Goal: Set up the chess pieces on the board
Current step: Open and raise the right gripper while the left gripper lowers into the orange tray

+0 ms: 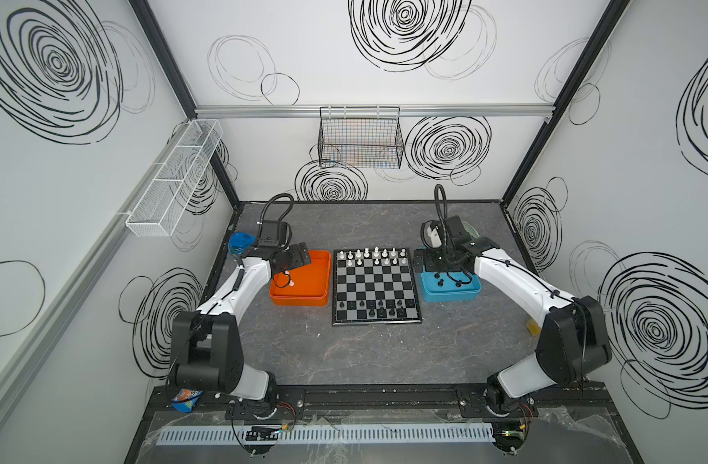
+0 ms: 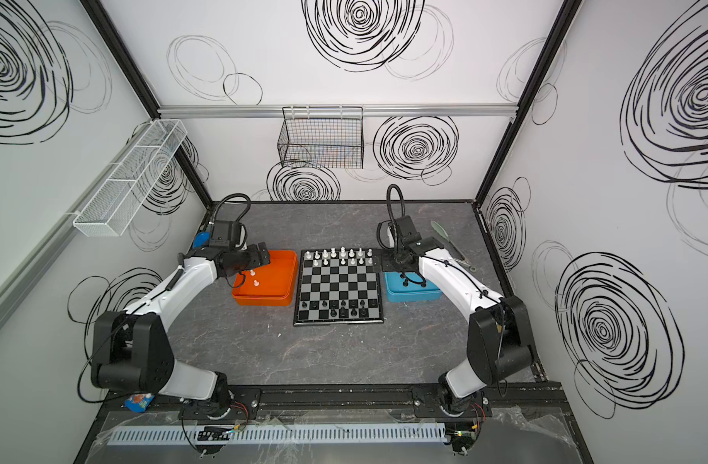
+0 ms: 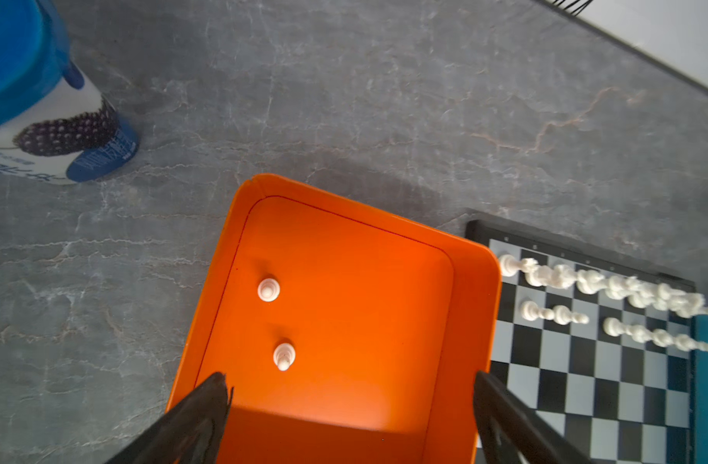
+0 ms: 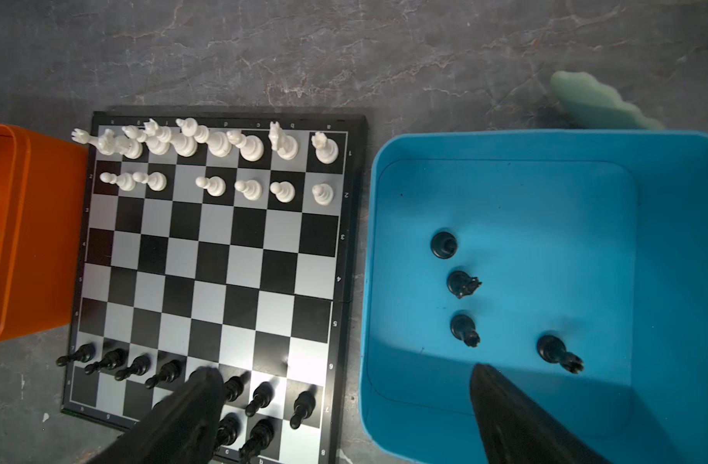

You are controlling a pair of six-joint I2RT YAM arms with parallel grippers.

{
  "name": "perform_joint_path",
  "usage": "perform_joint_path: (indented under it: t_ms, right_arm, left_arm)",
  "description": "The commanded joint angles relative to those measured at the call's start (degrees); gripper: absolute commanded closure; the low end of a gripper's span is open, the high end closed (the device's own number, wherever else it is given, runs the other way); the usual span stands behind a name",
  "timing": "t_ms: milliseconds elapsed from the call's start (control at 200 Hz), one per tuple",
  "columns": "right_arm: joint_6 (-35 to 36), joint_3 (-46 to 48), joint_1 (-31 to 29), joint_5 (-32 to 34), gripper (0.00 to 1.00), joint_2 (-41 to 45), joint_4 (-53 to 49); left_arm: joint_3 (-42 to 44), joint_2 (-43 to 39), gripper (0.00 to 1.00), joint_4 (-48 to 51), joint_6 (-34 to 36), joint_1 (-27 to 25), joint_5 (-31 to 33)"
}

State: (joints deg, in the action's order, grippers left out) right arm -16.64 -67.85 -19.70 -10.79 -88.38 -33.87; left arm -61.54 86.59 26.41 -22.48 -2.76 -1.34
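left gripper (image 3: 349, 377), right gripper (image 4: 344, 369) both splayed empty; right spans blue tray (image 4: 369, 257) wall, so descending could topple black pawns (image 4: 302, 403).

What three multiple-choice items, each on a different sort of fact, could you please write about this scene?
1. How many black pieces stand in the blue tray? A two, B four, C seven.
2. The two loose white pieces stand in: A the orange tray, B the blue tray, C neither.
3. The left gripper has its jaws: A open, empty; B shut on a piece; C shut on a rim.
1B: four show there. 2A: both stand on its orange floor. 3A: the jaws stand apart, nothing between.
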Motion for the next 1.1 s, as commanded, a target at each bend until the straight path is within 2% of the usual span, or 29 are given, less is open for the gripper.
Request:
perform_joint_path:
  t_ms: [0,375,811,1096]
  right_arm:
    - [3.9,-0.7,2.6,-3.2,0.00,-2.1,0.9]
    - [6.1,1.2,7.2,-6.7,0.00,-3.6,2.4]
    - [6.4,1.0,7.8,-7.0,0.00,-4.6,2.1]
    - [6.4,1.2,8.1,-6.6,0.00,-4.9,2.0]
  left_arm:
    - [-2.2,2.6,0.03,3.4,0.6,0.2,2.7]
    - [-3.9,11.1,0.15,5.6,2.7,-0.5,6.0]
    - [-5.4,17.1,0.45,5.6,4.3,-0.6,7.0]
    - [-4.8,17.9,0.57,5.6,4.6,-0.8,7.2]
